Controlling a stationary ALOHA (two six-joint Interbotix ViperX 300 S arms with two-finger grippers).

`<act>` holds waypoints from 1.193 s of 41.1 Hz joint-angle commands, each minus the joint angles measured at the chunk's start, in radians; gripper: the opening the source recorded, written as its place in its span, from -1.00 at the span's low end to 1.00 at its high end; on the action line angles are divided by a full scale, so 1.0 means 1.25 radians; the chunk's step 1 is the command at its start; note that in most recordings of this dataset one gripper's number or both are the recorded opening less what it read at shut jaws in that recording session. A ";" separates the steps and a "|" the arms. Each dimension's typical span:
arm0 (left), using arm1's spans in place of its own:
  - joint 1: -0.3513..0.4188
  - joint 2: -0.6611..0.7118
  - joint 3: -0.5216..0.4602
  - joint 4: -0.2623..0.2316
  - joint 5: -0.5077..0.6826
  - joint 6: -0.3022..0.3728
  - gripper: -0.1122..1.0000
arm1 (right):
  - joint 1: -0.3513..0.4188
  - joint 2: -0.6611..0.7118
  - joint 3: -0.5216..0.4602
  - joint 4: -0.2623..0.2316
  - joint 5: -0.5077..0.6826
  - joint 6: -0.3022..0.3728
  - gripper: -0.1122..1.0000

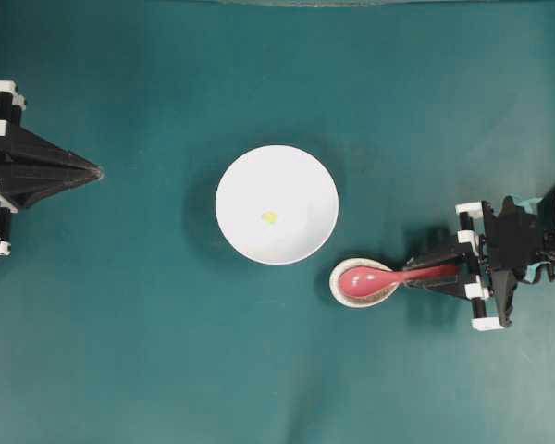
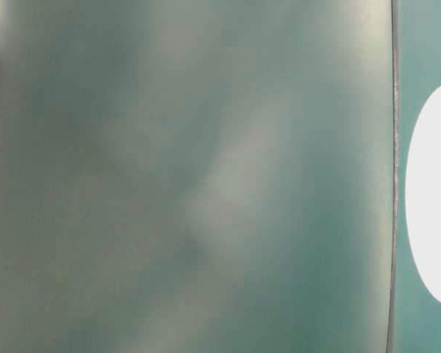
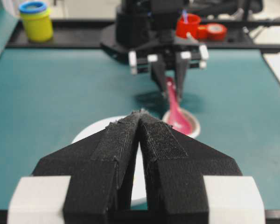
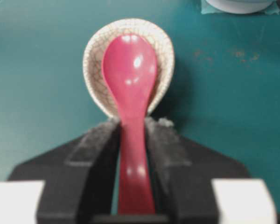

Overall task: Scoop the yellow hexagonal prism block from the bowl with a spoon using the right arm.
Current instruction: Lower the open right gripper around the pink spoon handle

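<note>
The large white bowl [image 1: 296, 180] sits mid-table with the tiny yellow hexagonal prism block [image 1: 269, 217] lying inside it. To its lower right, the pink-red spoon [image 1: 365, 280] rests with its scoop in a small speckled spoon rest [image 1: 335, 277]. My right gripper [image 1: 416, 276] is shut on the spoon's handle. In the right wrist view both pads press the handle of the spoon [image 4: 129, 70] at the right gripper [image 4: 132, 122]. My left gripper [image 1: 97, 172] is shut on nothing at the far left. In its wrist view the left gripper [image 3: 141, 113] points at the bowl [image 3: 91, 133] and the spoon [image 3: 175, 112].
Behind the right arm, a yellow pot with a blue lid [image 3: 36, 21], a red cup [image 3: 191, 25] and a red tape roll [image 3: 216, 30] stand off the teal mat. The table-level view is blurred, with a white oval shape [image 2: 434, 198] at its right edge.
</note>
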 commanded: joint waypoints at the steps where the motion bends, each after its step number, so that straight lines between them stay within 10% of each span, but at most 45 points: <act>1: -0.001 0.006 -0.021 0.002 -0.009 0.000 -0.72 | 0.002 -0.006 -0.007 0.002 -0.002 -0.001 -0.38; 41: -0.001 0.006 -0.021 0.002 -0.009 0.000 -0.72 | -0.036 -0.191 -0.023 0.004 0.253 -0.015 -0.38; 49: -0.001 0.006 -0.021 0.002 -0.009 0.001 -0.72 | -0.036 -0.191 -0.025 0.004 0.259 -0.022 -0.10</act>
